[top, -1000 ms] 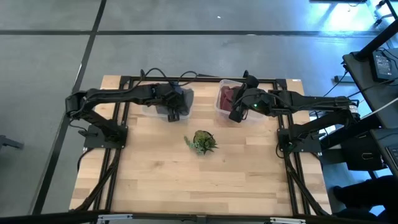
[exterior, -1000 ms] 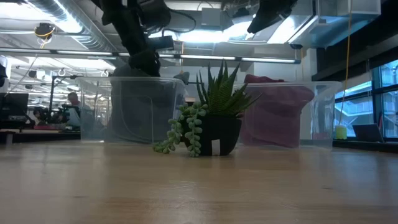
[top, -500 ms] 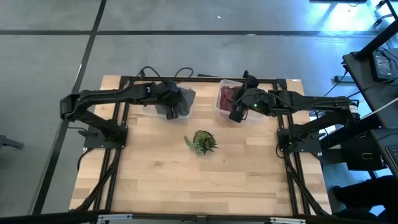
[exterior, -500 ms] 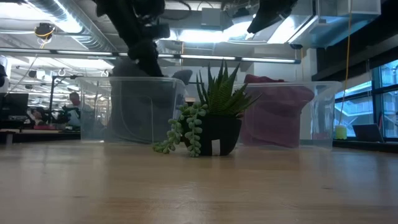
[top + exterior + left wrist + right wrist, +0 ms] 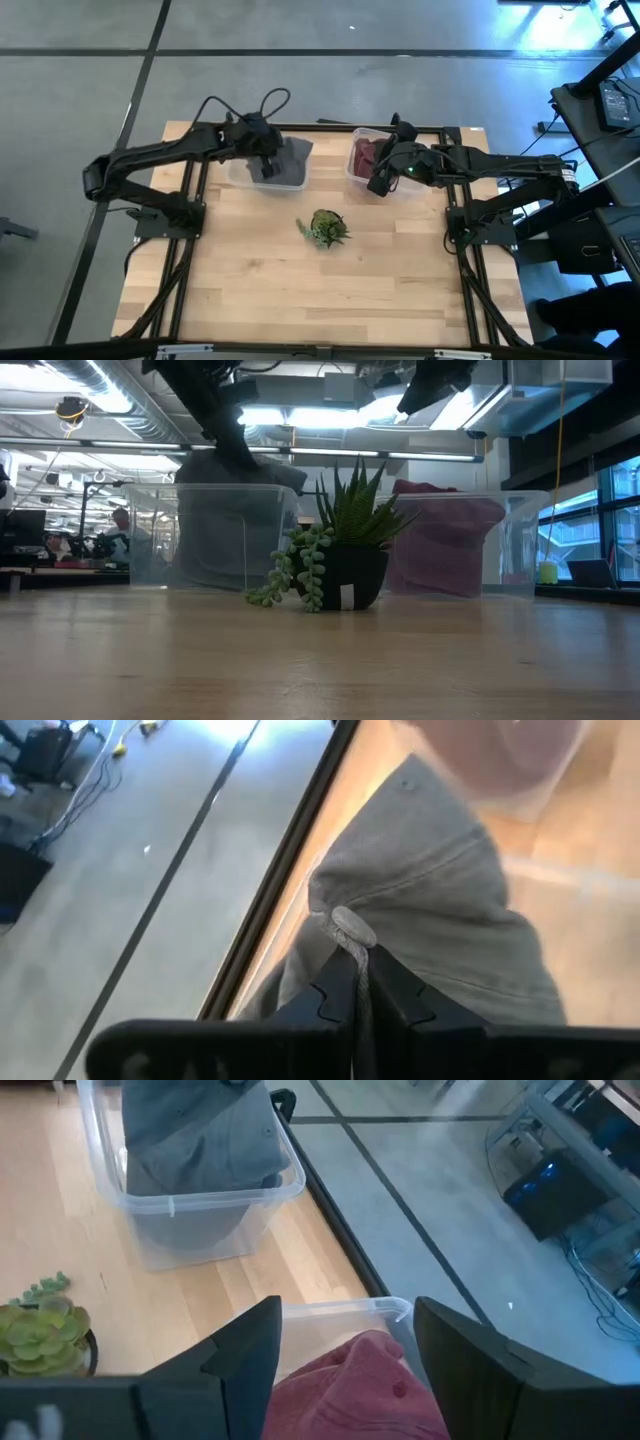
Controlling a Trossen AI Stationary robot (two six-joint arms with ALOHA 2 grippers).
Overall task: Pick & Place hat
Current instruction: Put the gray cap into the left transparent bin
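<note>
A grey hat (image 5: 288, 160) hangs partly out of a clear bin (image 5: 240, 176) at the table's far left, with my left gripper (image 5: 264, 166) shut on it. In the low view the hat's top (image 5: 240, 466) stands above the bin's rim, and its lower part is still inside the walls. A red hat (image 5: 366, 155) lies in a second clear bin (image 5: 392, 1312) at the far right. My right gripper (image 5: 345, 1348) hovers open above the near side of that bin, touching nothing. My left gripper pinches a bunched fold of the grey hat's cloth (image 5: 347, 928) between its two shut fingers (image 5: 330, 995). The fingers slant down from the table's left side. The hat hangs below and beyond them, its crown with the button (image 5: 405, 785) right at the fingers, its lower part inside the bin.
A small potted succulent (image 5: 325, 229) with trailing strands stands near the table's middle, in front of both bins. Bare wooden tabletop (image 5: 320, 300) lies toward the near edge. The black frame rails (image 5: 190, 250) run along both sides.
My left gripper has risen and drawn back toward the table's far left, staying shut on the grey hat. The hat has come up with it: its top now stands above the bin's rim and spreads wider in the high view. My right arm has kept still.
</note>
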